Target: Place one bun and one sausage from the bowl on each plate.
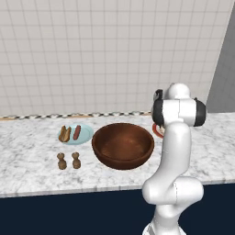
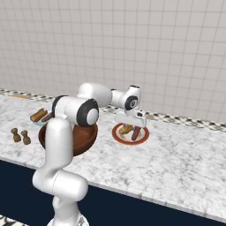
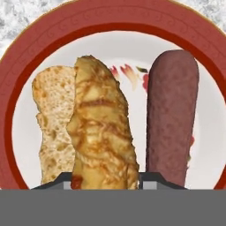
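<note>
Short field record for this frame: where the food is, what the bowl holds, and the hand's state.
blue plate: one bun and one sausage lying on it
red-rimmed plate: one bun and one sausage side by side
bowl: nothing seen inside
shakers: two, on the counter in front of the blue plate
hand: just above the red-rimmed plate, fingers either side of the bun's end; grip cannot be told
</note>
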